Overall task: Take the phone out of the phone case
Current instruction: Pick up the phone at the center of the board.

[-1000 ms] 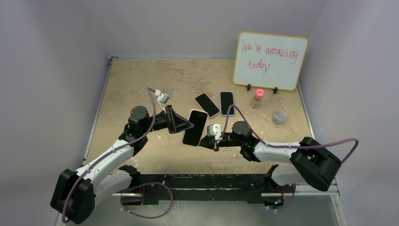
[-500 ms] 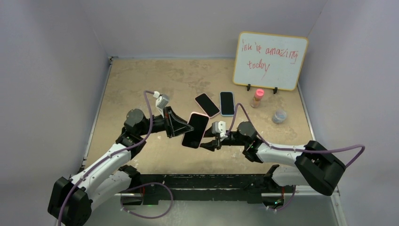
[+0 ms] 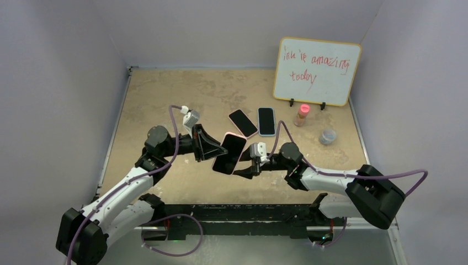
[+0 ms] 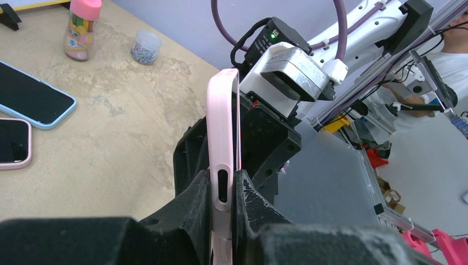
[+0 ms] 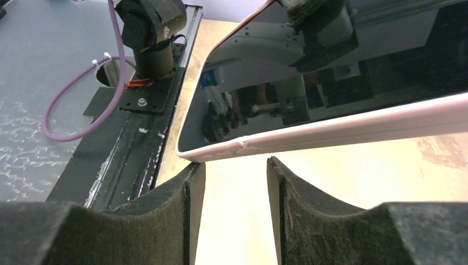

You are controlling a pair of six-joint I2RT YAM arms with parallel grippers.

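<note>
A black-screened phone in a pink case [image 3: 229,153] is held above the table at centre. My left gripper [image 3: 216,148] is shut on its left long edge; in the left wrist view the pink case [image 4: 222,138] stands edge-on between my fingers, gripper [image 4: 224,193]. My right gripper [image 3: 243,170] is open just at the phone's lower right corner. In the right wrist view the phone's screen and pink case rim [image 5: 331,130] lie just beyond the open fingers, gripper [image 5: 236,165], with the left fingertip [image 5: 196,174] touching or nearly touching the rim.
Two more phones lie on the table behind: one in a pink case [image 3: 243,122] and one in a blue case [image 3: 266,121]. A whiteboard [image 3: 317,70] stands at the back right, with a pink-capped bottle [image 3: 302,115] and a small jar [image 3: 328,136] near it.
My left gripper has lifted the phone and drawn it slightly toward the front. My right gripper has shifted a little up and now sits at the phone's lower right corner.
</note>
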